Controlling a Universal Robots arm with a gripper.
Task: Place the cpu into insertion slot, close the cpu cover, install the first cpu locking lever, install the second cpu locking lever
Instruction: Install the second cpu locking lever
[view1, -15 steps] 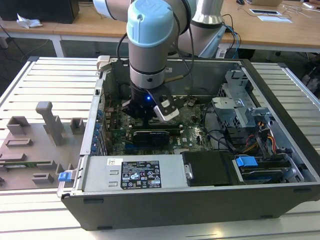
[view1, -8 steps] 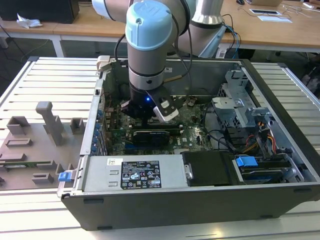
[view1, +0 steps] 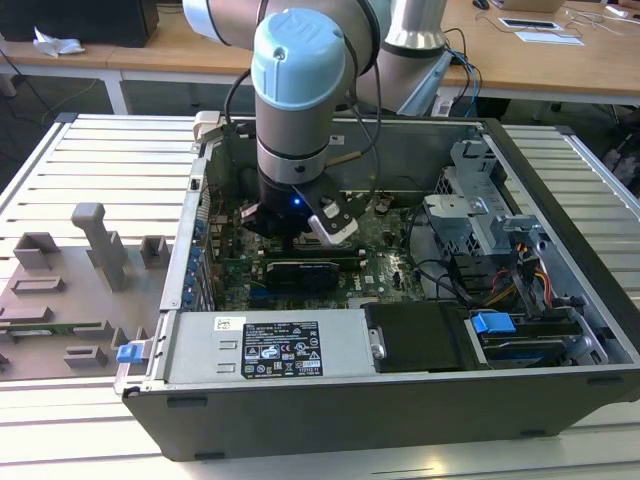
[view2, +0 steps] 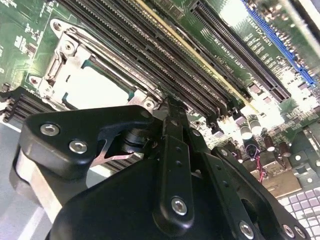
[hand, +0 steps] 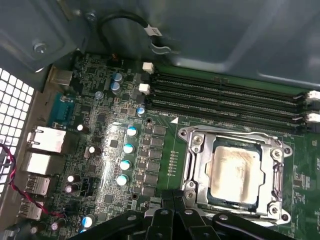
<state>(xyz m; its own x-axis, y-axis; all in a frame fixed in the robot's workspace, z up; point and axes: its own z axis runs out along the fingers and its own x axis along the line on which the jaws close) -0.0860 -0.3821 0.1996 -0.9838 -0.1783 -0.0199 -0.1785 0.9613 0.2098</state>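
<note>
Fixture board (view1: 80, 290): lower left of the exterior view, grey, beside the open computer case (view1: 560, 390).
Arm (view1: 300, 80): top centre of the exterior view — reaching down into the case.
Gripper (view2: 167, 107): black fingers drawn together to one tip, clenched on nothing, just beside the socket's edge.
Cpu (hand: 234, 170): right of centre in the first wrist view, lying flat in the socket.
Cpu cover (hand: 192, 155): silvery frame down flat around the chip — closed.
Memory slots (hand: 225, 97): long black rows above the socket in the first wrist view.

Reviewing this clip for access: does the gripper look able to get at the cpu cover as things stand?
Probably yes. The gripper sits just beside the cpu cover, which lies flat around the cpu, with nothing between them.
</note>
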